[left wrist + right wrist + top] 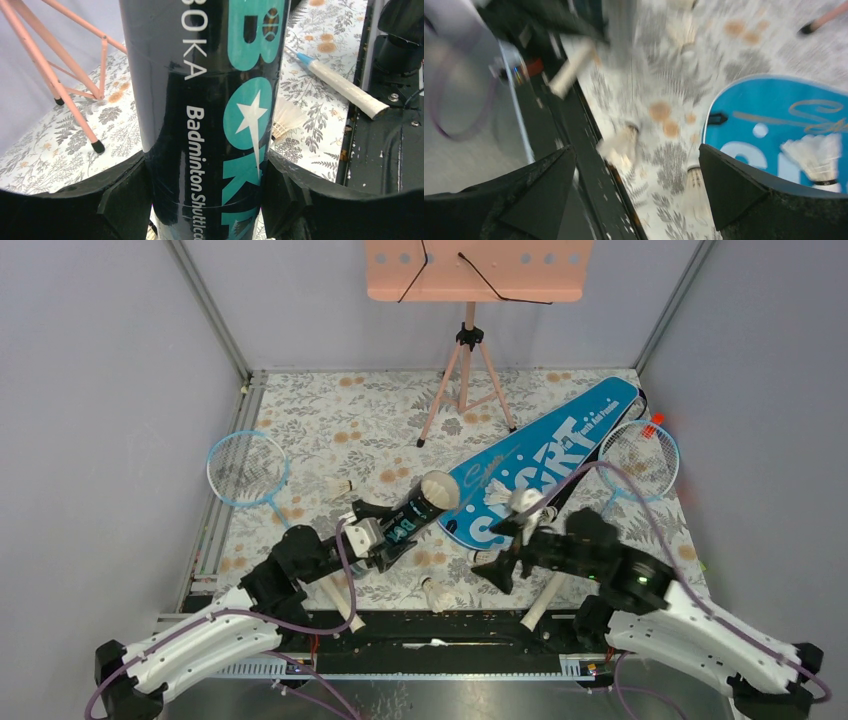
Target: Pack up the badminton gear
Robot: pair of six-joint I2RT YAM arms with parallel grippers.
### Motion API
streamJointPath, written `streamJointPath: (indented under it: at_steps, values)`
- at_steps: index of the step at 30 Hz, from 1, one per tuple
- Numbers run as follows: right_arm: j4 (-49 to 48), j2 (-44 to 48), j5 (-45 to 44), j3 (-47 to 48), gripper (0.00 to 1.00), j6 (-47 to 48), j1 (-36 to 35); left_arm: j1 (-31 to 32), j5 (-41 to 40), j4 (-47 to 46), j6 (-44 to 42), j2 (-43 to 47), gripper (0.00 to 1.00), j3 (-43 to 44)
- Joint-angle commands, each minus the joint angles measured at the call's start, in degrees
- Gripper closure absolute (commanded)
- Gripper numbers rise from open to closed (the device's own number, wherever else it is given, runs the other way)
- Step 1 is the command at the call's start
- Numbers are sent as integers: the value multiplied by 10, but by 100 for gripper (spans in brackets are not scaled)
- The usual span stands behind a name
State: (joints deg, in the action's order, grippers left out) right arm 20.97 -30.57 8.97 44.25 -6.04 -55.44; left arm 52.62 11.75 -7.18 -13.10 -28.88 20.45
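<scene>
My left gripper (385, 537) is shut on the black tube (415, 512), which is tilted with its open mouth toward the blue SPORT bag (560, 455). In the left wrist view the tube (210, 100) fills the gap between the jaws of the left gripper (205, 200). My right gripper (505, 575) is open and empty above the table, near a shuttlecock (485, 557); its view is blurred and its jaws (636, 190) stand wide apart. Two shuttlecocks (497, 495) lie on the bag. Other shuttlecocks (435, 595) (340, 487) lie on the cloth. One racket (247, 468) lies at the left and one (640, 455) at the right.
The pink tripod stand (465, 370) stands at the back centre; its legs show in the left wrist view (55, 75). A white racket handle (345, 90) and a shuttlecock (287, 120) lie right of the tube. The black base rail (440, 625) runs along the near edge.
</scene>
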Motion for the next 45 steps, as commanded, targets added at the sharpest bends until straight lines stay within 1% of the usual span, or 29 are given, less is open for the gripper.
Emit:
streamJointPath:
  at_steps: [1, 2, 4, 5, 8, 12, 14, 16, 21, 25, 30, 34, 36, 37, 38, 40, 41, 43, 45]
  values:
    - [-141, -76, 130, -122, 1, 180, -4, 2, -32, -60, 15, 20, 93, 2]
    - [-160, -108, 157, -131, 0, 198, -6, 3, -34, -50, 16, 25, 93, 5]
    - [-165, -165, 206, -133, 1, 246, -12, 3, -41, -33, 19, 34, 93, 8]
    - [-175, -186, 209, -136, 2, 264, -19, 3, -44, -30, 19, 41, 93, 6]
    - [-212, -228, 190, -154, 1, 284, -39, 2, -57, -28, 21, 53, 92, -1]
    - [-304, -278, 168, -185, 1, 271, -56, 3, -54, -27, 19, 59, 92, -5]
    - [-319, -307, 126, -184, 1, 267, -73, 2, -56, -24, 18, 58, 92, -3]
    - [-317, -331, 106, -180, 3, 270, -80, 2, -56, -18, 18, 58, 92, 1]
    - [-335, -359, 79, -190, 9, 268, -81, 2, -52, -17, 18, 52, 92, 0]
    - [-358, -380, 73, -196, 17, 273, -82, 3, -52, -8, 16, 45, 92, 4]
    - [-369, -423, 70, -179, 25, 273, -81, 2, -50, -8, 18, 45, 92, 4]
    - [-379, -429, 70, -177, 36, 264, -82, 3, -46, -15, 19, 46, 92, -1]
    - [-380, -423, 67, -180, 45, 256, -81, 2, -46, -17, 19, 45, 92, -1]
    - [-381, -419, 60, -182, 56, 250, -81, 3, -45, -19, 19, 44, 92, -2]
    - [-383, -415, 52, -183, 69, 244, -82, 3, -45, -21, 19, 43, 92, -4]
    - [-381, -406, 41, -186, 87, 236, -82, 2, -46, -25, 19, 41, 92, -6]
    - [-378, -397, 37, -185, 91, 228, -81, 3, -47, -26, 18, 41, 92, -7]
    - [-357, -377, 38, -179, 95, 214, -82, 3, -46, -27, 17, 38, 92, -7]
    - [-316, -348, 34, -166, 100, 174, -81, 3, -46, -28, 14, 36, 92, -7]
